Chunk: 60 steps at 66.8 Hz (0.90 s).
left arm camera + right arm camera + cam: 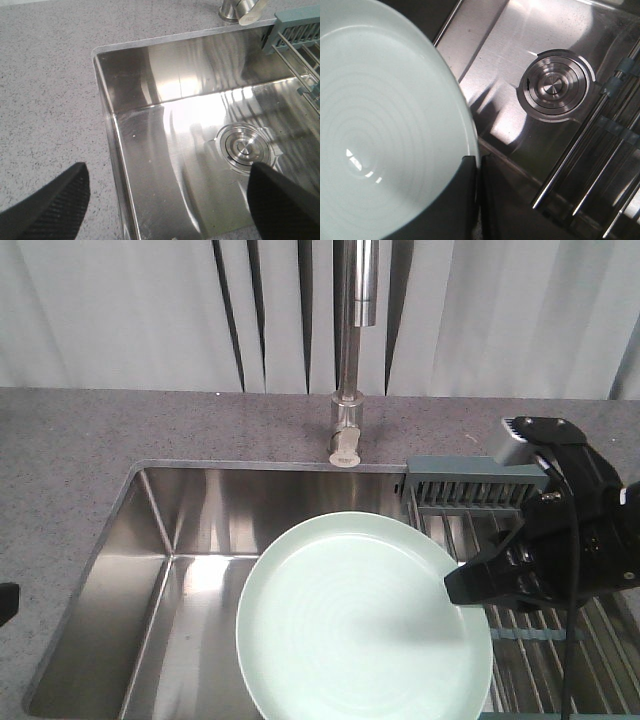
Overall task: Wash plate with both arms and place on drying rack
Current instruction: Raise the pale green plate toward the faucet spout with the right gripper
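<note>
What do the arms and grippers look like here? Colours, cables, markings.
The right arm is black and blocky, tapering to a pointed black right gripper. It has a small grey box at the wrist, a black cable trailing down and one small white mark. The left gripper has two black fingers with a fine woven texture. No other markings are readable.

- Plate (360,625): one, pale mint-green.
- Grippers: two. The right gripper (455,590) is at the right; the left gripper (167,190) shows two black fingertips.
- Sink basin (190,540): one.
- Drain (243,147): one.
- Faucet (350,340): one, at the far side.
- Drying rack (520,650): one, at the right; its bars are partly hidden, so uncounted.
- Slotted caddy (470,480): one, at the rack's far end.
- Grey wrist box (515,440): one in view.
- Countertop (80,460): one.
</note>
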{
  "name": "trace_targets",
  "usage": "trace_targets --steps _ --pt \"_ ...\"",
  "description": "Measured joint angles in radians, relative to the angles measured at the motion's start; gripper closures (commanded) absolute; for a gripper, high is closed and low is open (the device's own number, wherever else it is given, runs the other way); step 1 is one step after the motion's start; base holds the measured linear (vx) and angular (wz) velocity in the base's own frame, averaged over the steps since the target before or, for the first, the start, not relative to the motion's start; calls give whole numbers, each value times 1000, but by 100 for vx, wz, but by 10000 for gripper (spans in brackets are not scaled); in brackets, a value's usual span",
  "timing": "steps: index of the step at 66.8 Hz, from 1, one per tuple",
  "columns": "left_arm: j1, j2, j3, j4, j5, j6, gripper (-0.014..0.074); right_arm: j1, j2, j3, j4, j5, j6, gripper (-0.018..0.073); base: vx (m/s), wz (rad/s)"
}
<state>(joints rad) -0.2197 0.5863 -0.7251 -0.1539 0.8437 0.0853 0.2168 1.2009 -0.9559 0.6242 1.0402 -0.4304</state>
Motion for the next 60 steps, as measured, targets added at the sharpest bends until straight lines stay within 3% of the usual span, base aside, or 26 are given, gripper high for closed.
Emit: trace_targets --steps 16,60 --pt "0 -95 54 0 1 0 6 0 0 0 0 0 0 564 0 0" --pt "0 -99 59 0 0 0 6 0 0 0 0 0 0 564 0 0"
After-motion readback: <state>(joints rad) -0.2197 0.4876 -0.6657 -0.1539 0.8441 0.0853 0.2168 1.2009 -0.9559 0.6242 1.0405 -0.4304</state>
